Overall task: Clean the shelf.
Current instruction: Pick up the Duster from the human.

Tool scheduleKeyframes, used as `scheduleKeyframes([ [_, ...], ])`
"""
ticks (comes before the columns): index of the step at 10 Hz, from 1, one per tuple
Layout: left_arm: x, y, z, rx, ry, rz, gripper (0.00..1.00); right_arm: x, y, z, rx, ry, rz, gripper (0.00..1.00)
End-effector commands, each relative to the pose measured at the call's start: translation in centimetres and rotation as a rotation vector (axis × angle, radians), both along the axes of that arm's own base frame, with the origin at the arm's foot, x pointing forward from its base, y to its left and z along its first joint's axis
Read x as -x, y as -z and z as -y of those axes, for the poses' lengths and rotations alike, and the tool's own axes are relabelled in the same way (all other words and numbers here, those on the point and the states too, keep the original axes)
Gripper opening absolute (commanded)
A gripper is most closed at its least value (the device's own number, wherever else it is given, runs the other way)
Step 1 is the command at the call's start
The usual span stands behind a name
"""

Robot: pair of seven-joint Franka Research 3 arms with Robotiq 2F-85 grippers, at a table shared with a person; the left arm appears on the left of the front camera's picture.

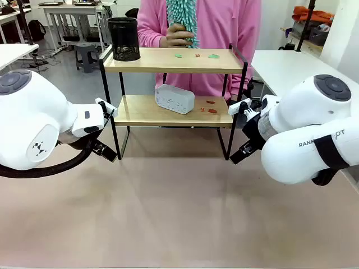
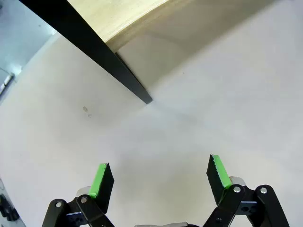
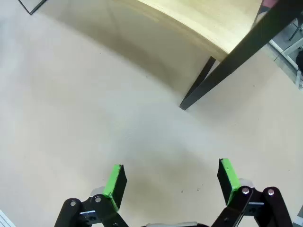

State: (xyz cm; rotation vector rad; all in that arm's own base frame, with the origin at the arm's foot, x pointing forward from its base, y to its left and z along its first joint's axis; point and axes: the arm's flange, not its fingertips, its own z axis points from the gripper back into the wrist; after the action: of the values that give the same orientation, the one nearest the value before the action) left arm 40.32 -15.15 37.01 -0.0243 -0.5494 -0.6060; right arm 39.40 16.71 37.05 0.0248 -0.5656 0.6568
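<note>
Fingers of the left gripper (image 2: 160,172) are spread wide, and nothing is held between them; the right gripper (image 3: 171,176) is opened just as wide and is empty too; both are held low over the table (image 1: 168,218), one at each front corner of the shelf (image 1: 151,60). A thin black leg (image 2: 128,78) is seen just ahead of the left gripper, and another leg (image 3: 196,90) just ahead of the right one; neither leg is touched.

The shelf is set at the far middle of the table, between the two arms; a black mesh cup (image 1: 123,38) is stood on the left end of the top board; small green and red bits (image 1: 213,55) are scattered on that board; a white box (image 1: 174,98) and more red bits (image 1: 211,103) are laid on the lower board. A fluffy teal duster (image 1: 182,14) is held above the top board by the person's hand (image 1: 176,35).

Trouble is likely to come from the legs; if one is bumped by a finger, the light shelf could be pushed or tipped, and the cup could be knocked down. The bits could be swept onto the table if the wiping is done too fast; the person's hand could be struck if an arm is raised toward the top board.
</note>
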Motion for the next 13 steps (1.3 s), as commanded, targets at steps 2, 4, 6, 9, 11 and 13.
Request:
scheduleKeyframes([
  [2, 0.0, 0.0, 0.0, 0.0, 0.0, 0.0, 1.0, 0.0, 0.0, 0.0, 0.0, 0.0, 0.0, 1.0],
  [4, 0.0, 0.0, 0.0, 0.0, 0.0, 0.0, 1.0, 0.0, 0.0, 0.0, 0.0, 0.0, 0.0, 1.0],
  [6, 0.0, 0.0, 0.0, 0.0, 0.0, 0.0, 1.0, 0.0, 0.0, 0.0, 0.0, 0.0, 0.0, 1.0],
  [9, 0.0, 0.0, 0.0, 0.0, 0.0, 0.0, 1.0, 0.0, 0.0, 0.0, 0.0, 0.0, 0.0, 1.0],
  [11, 0.0, 0.0, 0.0, 0.0, 0.0, 0.0, 1.0, 0.0, 0.0, 0.0, 0.001, 0.0, 0.0, 1.0],
  [13, 6.8, -6.9, -3.7, 0.031, 0.242, -0.083, 1.0, 4.8, -8.4, 4.9, -0.052, 0.133, -0.14, 1.0],
])
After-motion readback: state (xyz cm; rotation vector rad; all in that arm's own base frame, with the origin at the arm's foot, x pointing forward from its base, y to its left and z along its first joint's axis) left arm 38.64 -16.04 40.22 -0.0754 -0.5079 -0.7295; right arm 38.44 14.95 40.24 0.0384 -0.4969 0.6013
